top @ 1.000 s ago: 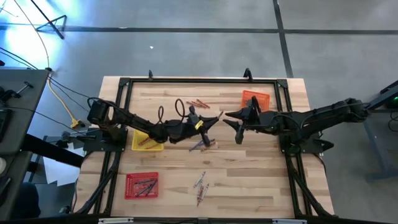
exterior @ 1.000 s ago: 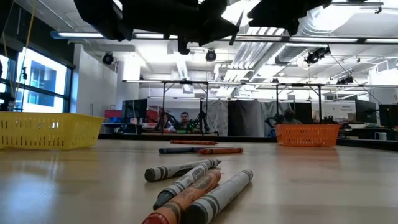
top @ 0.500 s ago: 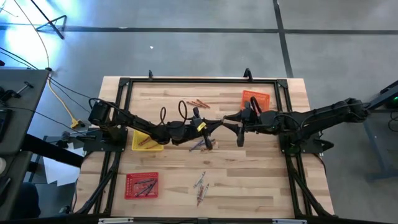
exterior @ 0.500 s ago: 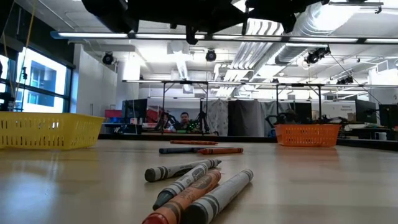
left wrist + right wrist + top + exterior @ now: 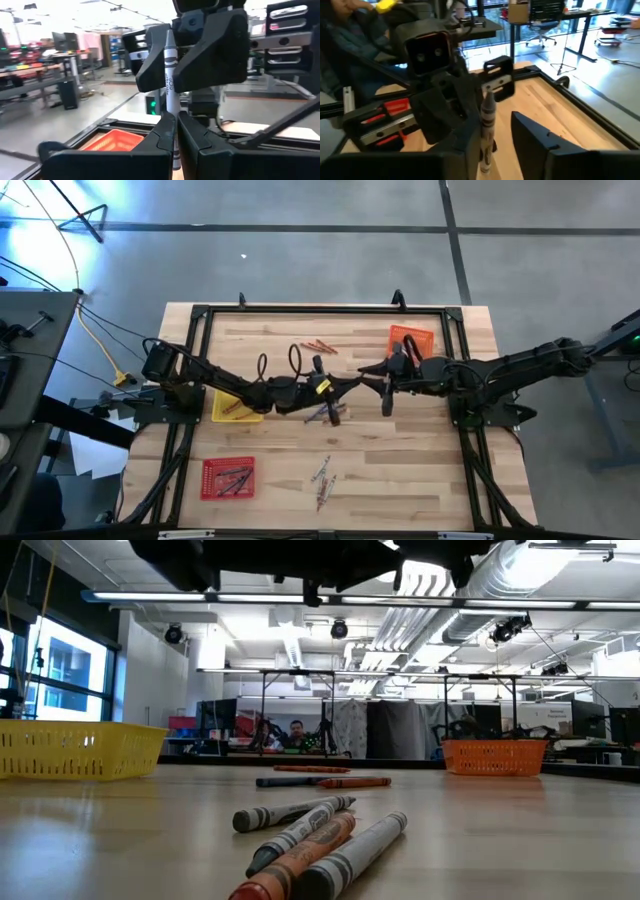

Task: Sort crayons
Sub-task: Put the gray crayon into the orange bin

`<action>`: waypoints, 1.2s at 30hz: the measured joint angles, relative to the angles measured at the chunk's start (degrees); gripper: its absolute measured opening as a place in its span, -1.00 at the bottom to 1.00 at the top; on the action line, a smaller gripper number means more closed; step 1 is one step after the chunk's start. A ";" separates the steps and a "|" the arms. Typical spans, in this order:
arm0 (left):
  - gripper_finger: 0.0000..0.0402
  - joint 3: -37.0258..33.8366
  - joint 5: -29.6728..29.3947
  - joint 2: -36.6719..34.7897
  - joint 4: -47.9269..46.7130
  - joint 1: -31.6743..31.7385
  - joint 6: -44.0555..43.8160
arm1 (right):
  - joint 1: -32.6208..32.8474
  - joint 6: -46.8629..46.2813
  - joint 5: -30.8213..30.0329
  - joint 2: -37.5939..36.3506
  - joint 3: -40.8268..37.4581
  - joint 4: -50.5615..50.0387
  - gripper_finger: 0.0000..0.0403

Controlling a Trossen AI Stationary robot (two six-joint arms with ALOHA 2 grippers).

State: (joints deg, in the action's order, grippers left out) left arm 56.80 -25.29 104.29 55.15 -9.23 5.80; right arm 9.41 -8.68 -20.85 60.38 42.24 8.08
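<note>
My left gripper (image 5: 347, 383) is above the table's middle, shut on a grey crayon (image 5: 169, 75) that sticks out above and below its fingertips. My right gripper (image 5: 380, 387) faces it from the table's right and is open. Its two fingers stand on either side of the crayon's upper end (image 5: 486, 117). More crayons lie on the table below the grippers (image 5: 326, 413), at the far middle (image 5: 320, 346) and near the front (image 5: 322, 478). The front ones also show in the low view (image 5: 320, 835). My left gripper pinches the grey crayon around its middle between its two fingers, which come level from the table's left. The crayon stands upright across the fingertips, sticks out above and below them, and is lifted clear of the table. My right gripper's open fingers flank the crayon's upper end, which lies close by one finger (image 5: 470, 145); I cannot tell whether it touches.
A yellow tray (image 5: 236, 406) stands at the left under my left arm, a red tray (image 5: 228, 477) with crayons at the front left, and an orange tray (image 5: 412, 340) at the far right. A dark frame runs round the table's edges.
My left gripper has gone toward the table's right and a little toward its near edge with the crayon. My right gripper still faces it. The crayon's upper end now stands between my right gripper's open fingers.
</note>
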 joint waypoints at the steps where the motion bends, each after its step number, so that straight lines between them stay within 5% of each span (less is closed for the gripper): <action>1: -1.00 0.00 1.03 0.00 -0.08 0.16 -0.04 | 0.02 -0.01 0.34 0.00 0.00 0.00 -0.57; 6: -1.00 -0.02 2.36 0.00 -0.08 0.47 -0.17 | 0.04 -0.01 0.58 0.00 0.00 0.09 -0.93; 13: -0.98 -0.02 2.60 0.00 -0.08 0.43 -0.20 | 0.04 -0.28 0.52 0.00 0.00 0.09 -0.97; 19: -0.73 -0.02 2.12 0.00 -0.10 0.59 -0.44 | 0.00 -0.22 -0.54 -0.04 0.00 -0.23 -0.98; 23: -0.50 -0.02 2.36 0.00 -0.20 0.74 1.36 | -1.62 0.05 -9.68 -2.23 0.00 -6.49 -0.99; 28: -0.29 -0.02 2.29 0.00 -0.63 0.59 0.70 | -9.95 -7.40 -19.54 -5.22 0.02 -23.71 -0.99; 36: -0.22 -0.02 2.79 0.00 -2.17 0.39 -2.73 | -31.45 -11.22 -13.40 -0.98 0.01 -37.26 -0.99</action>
State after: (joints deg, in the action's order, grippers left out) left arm 56.77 -22.50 104.29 52.98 -8.84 3.07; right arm -22.04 -19.90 -34.24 59.40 42.25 -29.18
